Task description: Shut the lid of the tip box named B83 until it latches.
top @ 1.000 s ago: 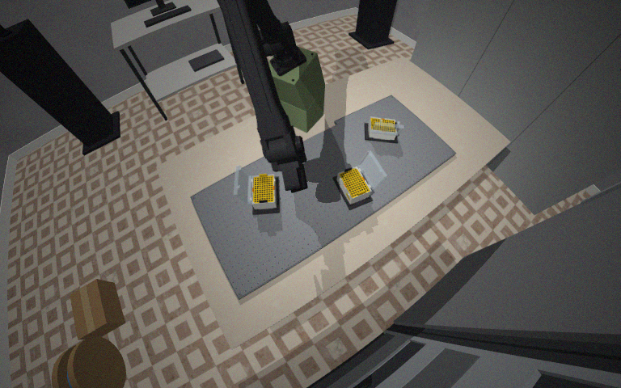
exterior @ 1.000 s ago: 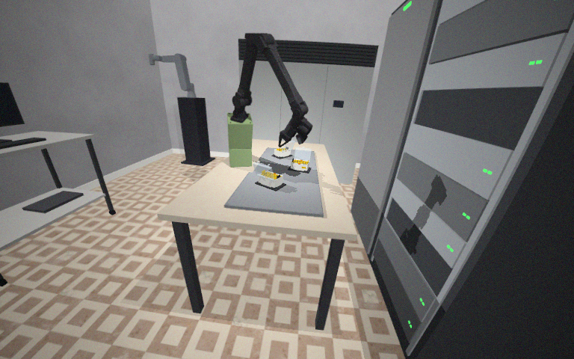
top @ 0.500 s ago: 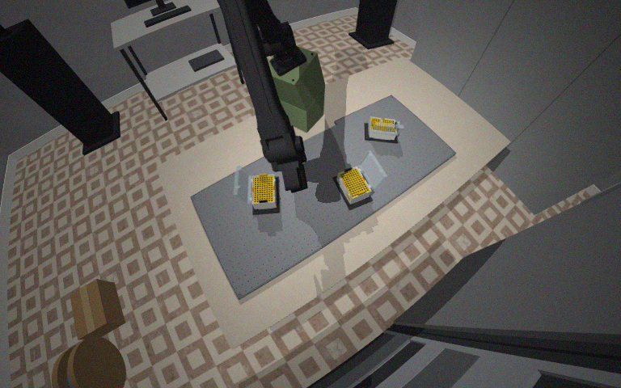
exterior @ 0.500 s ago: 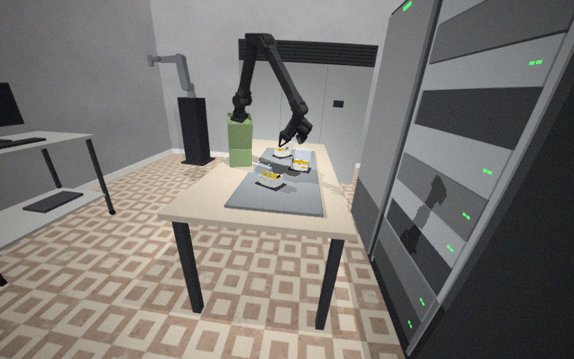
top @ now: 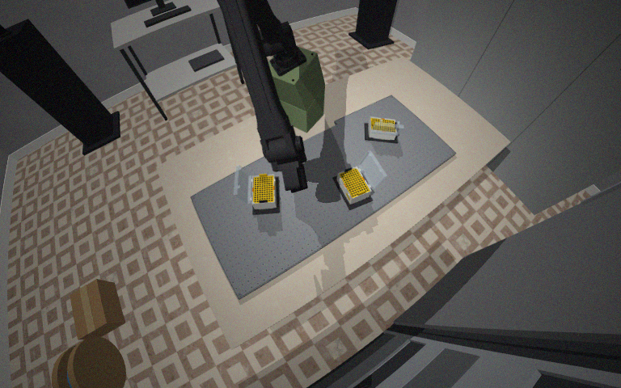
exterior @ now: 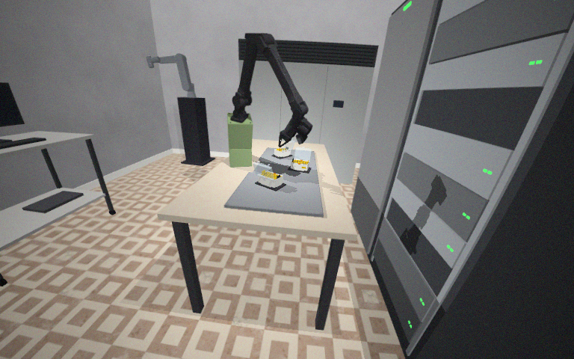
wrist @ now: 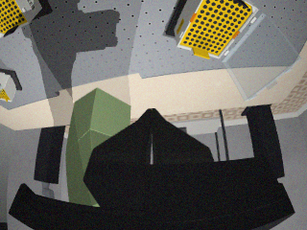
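Around you: grey walls; floor tiled in brown-and-cream squares [top: 366,326] [exterior: 230,279]; white side table [top: 133,28] [exterior: 63,137] at your wall; green lights on tall rack [exterior: 432,59].

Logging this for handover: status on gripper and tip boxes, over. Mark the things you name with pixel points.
Gripper [top: 295,188] [exterior: 280,144] [wrist: 151,115] shut, nothing held. All three lids up. B83 unconfirmed, stickers unreadable. No obstruction seen near gripper.

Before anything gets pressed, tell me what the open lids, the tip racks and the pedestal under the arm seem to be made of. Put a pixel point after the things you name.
The lids [top: 374,168] [wrist: 264,57] look like clear, smooth plastic: the mat shows through them. The tip racks [top: 354,183] [wrist: 216,26] seem to be matte yellow moulded plastic, judging by the even colour and regular holes. The green pedestal [top: 304,91] [exterior: 240,141] [wrist: 112,112] could be painted metal or wood; its flat, dull faces don't settle it.
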Available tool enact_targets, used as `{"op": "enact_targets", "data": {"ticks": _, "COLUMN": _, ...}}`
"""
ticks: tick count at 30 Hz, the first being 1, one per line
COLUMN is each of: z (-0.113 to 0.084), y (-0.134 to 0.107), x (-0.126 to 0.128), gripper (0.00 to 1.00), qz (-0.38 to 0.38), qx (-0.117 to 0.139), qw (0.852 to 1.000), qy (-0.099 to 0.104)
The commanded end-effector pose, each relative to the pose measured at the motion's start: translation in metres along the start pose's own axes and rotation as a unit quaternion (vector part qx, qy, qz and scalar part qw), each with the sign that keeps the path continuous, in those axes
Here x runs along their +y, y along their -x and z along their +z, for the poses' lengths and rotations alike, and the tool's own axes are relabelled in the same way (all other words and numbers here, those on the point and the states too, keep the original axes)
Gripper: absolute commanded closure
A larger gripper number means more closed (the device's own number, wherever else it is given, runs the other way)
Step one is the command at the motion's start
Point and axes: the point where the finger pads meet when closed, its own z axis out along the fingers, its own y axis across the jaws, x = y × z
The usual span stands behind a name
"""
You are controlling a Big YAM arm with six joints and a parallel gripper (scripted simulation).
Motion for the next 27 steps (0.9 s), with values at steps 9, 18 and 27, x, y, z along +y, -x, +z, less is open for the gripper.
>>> {"op": "enact_targets", "data": {"ticks": 9, "z": 0.007, "y": -0.004, "x": 0.003, "gripper": 1.0, "qz": -0.002, "qx": 0.015, "qw": 1.0, "qy": 0.002}}
{"op": "enact_targets", "data": {"ticks": 18, "z": -0.003, "y": 0.003, "x": -0.053, "gripper": 1.0, "qz": 0.12, "qx": 0.0, "qw": 0.991, "qy": 0.065}}
{"op": "enact_targets", "data": {"ticks": 27, "z": 0.002, "y": 0.001, "x": -0.088, "gripper": 1.0, "qz": 0.108, "qx": 0.005, "qw": 0.992, "qy": 0.062}}
